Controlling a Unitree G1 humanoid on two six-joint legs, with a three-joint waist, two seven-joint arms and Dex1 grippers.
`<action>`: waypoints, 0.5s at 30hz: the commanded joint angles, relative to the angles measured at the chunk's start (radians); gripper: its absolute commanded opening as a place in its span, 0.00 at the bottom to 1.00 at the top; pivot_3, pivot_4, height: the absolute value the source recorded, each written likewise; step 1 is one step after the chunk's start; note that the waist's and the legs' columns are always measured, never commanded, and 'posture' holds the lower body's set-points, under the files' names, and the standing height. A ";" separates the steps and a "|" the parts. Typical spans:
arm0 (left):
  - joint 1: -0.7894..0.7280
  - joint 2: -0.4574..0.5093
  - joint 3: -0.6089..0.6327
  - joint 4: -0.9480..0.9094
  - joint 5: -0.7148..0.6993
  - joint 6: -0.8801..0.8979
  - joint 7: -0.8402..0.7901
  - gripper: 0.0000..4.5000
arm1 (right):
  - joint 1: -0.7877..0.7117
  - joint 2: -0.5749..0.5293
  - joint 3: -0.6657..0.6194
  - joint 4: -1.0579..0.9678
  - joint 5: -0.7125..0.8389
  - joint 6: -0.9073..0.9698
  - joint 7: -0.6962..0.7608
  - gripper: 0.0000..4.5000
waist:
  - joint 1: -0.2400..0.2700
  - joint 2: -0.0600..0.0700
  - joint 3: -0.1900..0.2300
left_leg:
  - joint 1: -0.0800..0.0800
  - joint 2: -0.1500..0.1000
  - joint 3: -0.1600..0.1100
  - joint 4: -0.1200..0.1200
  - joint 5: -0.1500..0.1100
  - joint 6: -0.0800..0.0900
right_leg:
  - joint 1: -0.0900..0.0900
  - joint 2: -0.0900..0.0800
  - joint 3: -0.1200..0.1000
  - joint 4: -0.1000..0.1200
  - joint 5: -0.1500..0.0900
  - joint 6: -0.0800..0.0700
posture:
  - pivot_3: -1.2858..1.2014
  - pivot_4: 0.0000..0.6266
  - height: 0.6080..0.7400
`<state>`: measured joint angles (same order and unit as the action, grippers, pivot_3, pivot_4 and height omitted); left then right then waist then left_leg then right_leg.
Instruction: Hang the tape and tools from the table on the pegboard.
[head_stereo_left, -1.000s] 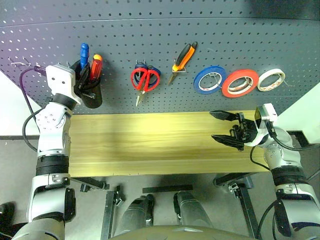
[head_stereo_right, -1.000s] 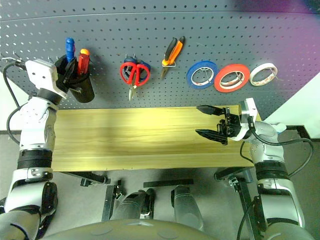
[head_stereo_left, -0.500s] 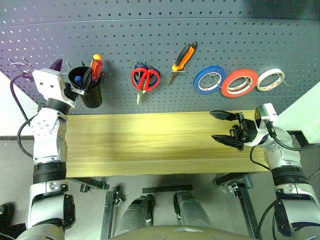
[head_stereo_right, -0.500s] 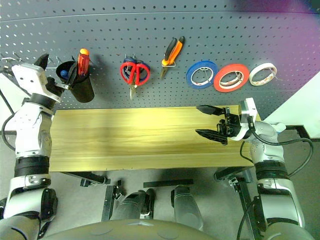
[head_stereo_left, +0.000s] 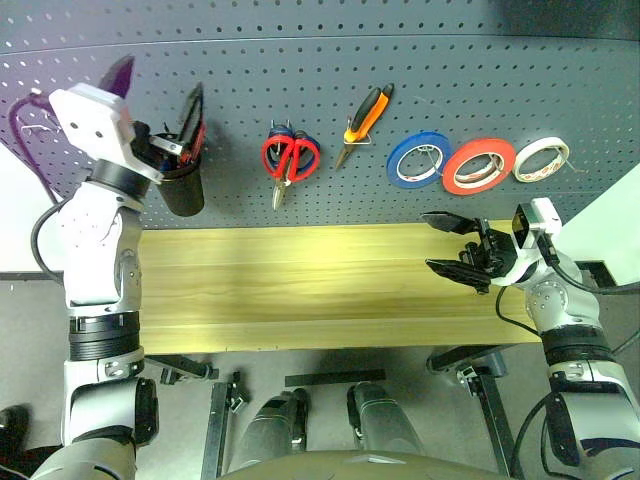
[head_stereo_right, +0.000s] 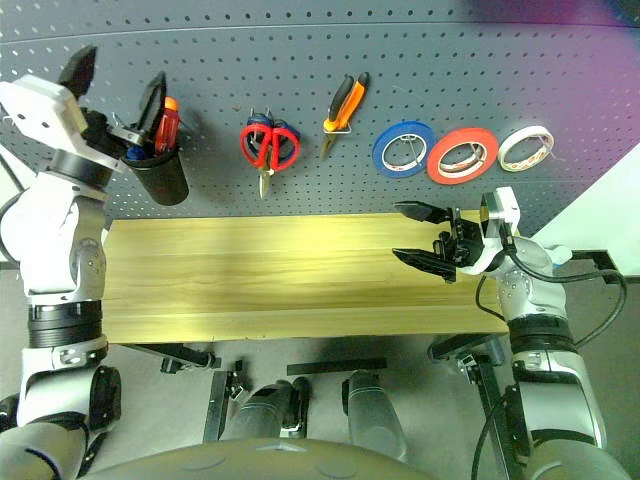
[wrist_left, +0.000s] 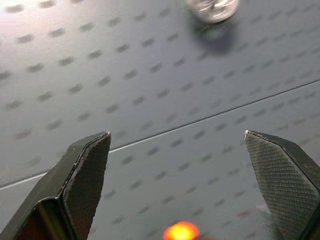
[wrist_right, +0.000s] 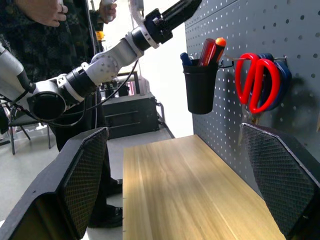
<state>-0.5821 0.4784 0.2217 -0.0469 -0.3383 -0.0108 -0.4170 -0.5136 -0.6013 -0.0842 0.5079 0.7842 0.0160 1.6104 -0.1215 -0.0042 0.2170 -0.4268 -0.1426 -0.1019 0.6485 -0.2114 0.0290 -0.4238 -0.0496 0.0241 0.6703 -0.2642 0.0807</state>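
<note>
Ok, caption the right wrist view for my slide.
Open right gripper over the table, facing the pegboard's cup and scissors.

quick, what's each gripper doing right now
Left gripper: open, holding nothing, up by the black cup on the pegboard.
Right gripper: open, holding nothing, over the table.

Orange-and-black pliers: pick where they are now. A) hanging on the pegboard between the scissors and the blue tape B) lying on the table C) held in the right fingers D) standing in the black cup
A: the pliers hang on the pegboard, with the scissors on one side and the blue tape on the other.
</note>
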 joint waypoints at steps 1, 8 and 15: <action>0.010 -0.007 -0.060 -0.080 -0.079 0.114 -0.077 1.00 | -0.014 0.001 -0.015 -0.016 0.041 0.006 0.004 1.00 | -0.001 0.000 0.000 | 0.000 0.000 0.000 0.000 0.000 0.000 | 0.000 0.000 0.000 0.000 0.000 0.000 | 0.43 0.26 1.00; 0.126 -0.007 -0.223 -0.189 -0.180 0.395 -0.214 1.00 | -0.011 0.006 -0.016 0.003 0.038 -0.035 0.004 1.00 | -0.007 0.000 0.000 | 0.000 0.000 0.000 0.000 0.000 0.000 | 0.000 0.001 0.001 0.000 0.000 0.000 | 0.43 0.24 1.00; 0.222 0.004 -0.263 -0.182 -0.165 0.488 -0.249 1.00 | -0.011 0.047 -0.003 0.054 -0.034 -0.024 0.004 1.00 | -0.008 0.004 -0.005 | 0.001 0.000 0.000 0.000 0.000 0.000 | 0.000 0.001 0.001 0.000 0.000 0.000 | 0.43 0.22 1.00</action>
<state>-0.3744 0.4684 -0.0375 -0.2157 -0.5190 0.4922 -0.6515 -0.5171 -0.5729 -0.0818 0.5554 0.7687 -0.0043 1.6109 -0.1293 -0.0006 0.2116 -0.4262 -0.1426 -0.1019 0.6484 -0.2114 0.0289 -0.4241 -0.0489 0.0248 0.6705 -0.2643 0.0806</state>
